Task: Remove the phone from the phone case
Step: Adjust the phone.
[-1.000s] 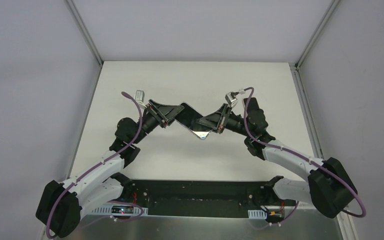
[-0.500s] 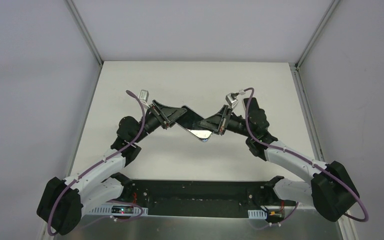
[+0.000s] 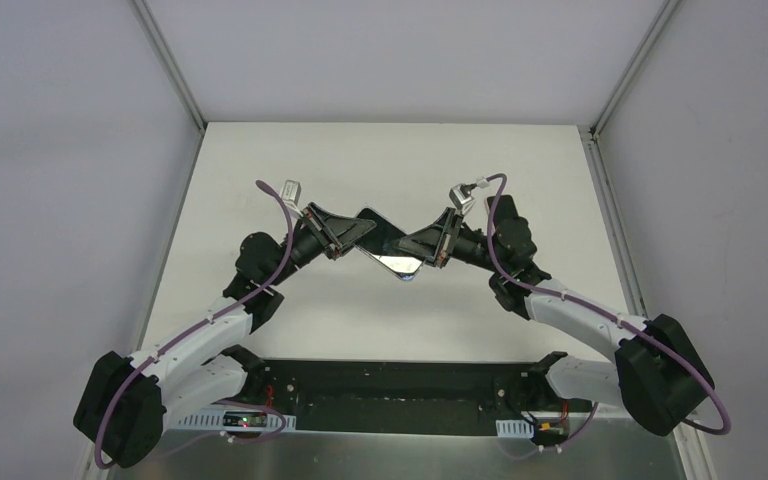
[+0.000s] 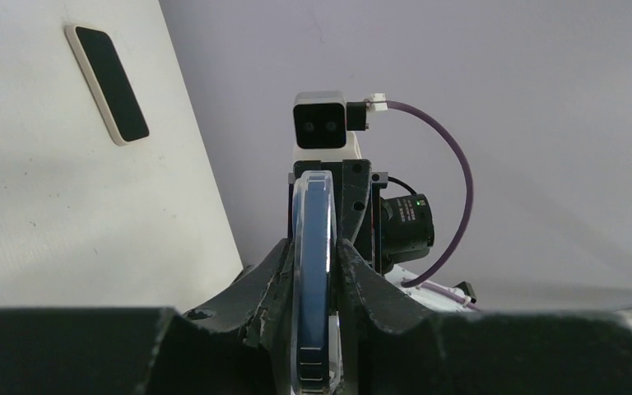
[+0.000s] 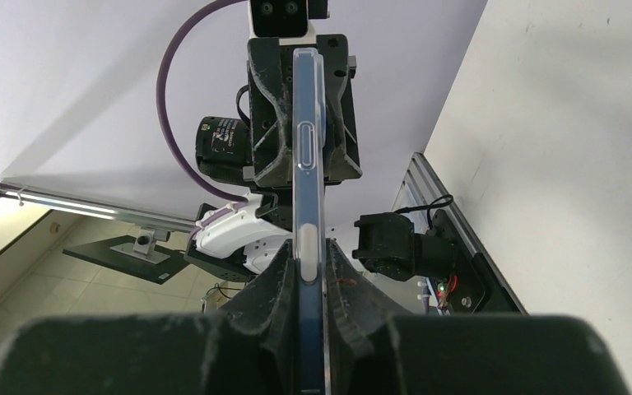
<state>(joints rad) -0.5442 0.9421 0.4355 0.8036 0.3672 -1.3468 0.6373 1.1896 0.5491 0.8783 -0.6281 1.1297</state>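
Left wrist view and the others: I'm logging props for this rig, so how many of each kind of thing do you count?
Phone-shaped slabs: 2, the gripped blue-edged phone and the black cream-rimmed slab on the white surface.
Clear plastic phone case: 1, around the gripped phone.
Hands: 2, left hand and right hand.
Total: 5.

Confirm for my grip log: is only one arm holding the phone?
No, the left fingers and the right fingers each clamp one end of the phone.
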